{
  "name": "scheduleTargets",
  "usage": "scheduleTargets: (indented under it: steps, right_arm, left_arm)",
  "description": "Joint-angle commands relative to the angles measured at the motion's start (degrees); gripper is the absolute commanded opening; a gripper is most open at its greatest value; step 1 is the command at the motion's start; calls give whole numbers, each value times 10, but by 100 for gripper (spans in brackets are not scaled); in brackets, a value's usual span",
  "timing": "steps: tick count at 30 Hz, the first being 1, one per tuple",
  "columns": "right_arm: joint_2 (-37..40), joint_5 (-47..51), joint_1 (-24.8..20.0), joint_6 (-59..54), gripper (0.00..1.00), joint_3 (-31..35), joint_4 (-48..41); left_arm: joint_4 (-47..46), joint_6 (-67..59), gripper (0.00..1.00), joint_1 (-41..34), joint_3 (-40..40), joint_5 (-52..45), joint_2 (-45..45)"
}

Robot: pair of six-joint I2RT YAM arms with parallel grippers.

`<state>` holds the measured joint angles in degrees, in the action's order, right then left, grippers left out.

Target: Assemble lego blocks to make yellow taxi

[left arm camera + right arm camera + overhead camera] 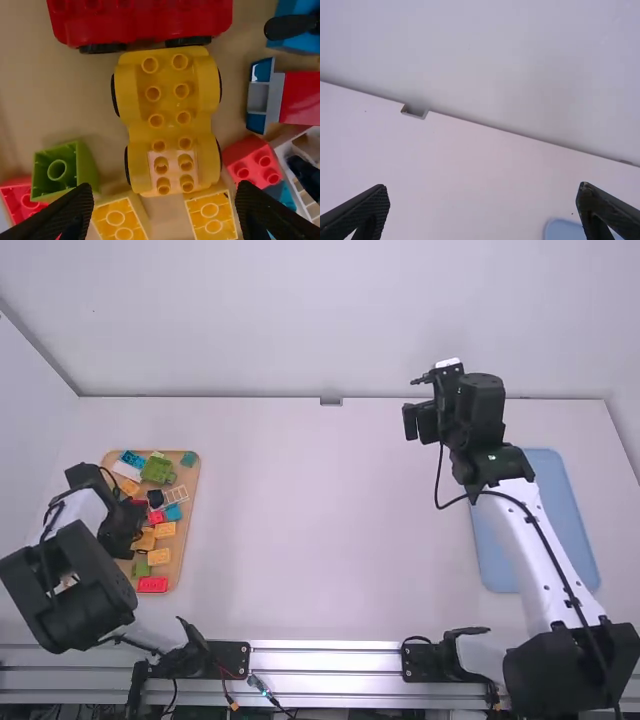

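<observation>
The white table [460, 170] bears a blue tray [565, 231] and meets a pale wall [500, 65]

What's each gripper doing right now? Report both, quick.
Left gripper: open, holding nothing, over the block tray.
Right gripper: open, holding nothing.

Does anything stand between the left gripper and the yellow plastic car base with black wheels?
Nothing visible covers the car base, but two small light-yellow studded bricks lie beside its end nearest the left gripper.

High overview, left wrist close over blocks [169, 109], right facing wall [520, 60]
</observation>
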<state>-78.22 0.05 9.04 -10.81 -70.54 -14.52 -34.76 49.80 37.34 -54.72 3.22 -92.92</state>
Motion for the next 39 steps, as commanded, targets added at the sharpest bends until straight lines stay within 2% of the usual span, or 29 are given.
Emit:
scheduleTargets:
  steps: [1,14,20,29,39]
  right_arm:
    - [-3,0,-3,3,99,-18,-1]
    - [-3,-1,-4,3,99,-18,-9]
    - [-3,0,-5,3,99,-18,-10]
    - [-3,0,-3,3,99,-18,-9]
    - [-3,0,-3,3,99,-18,-10]
  left_arm:
    - [5,-20,77,2,17,3,-2]
    - [68,-46,77,2,46,9,-6]
    - [94,-46,78,2,46,4,-37]
    - [102,-29,74,2,46,9,-68]
    - [104,-34,56,2,46,35,-73]
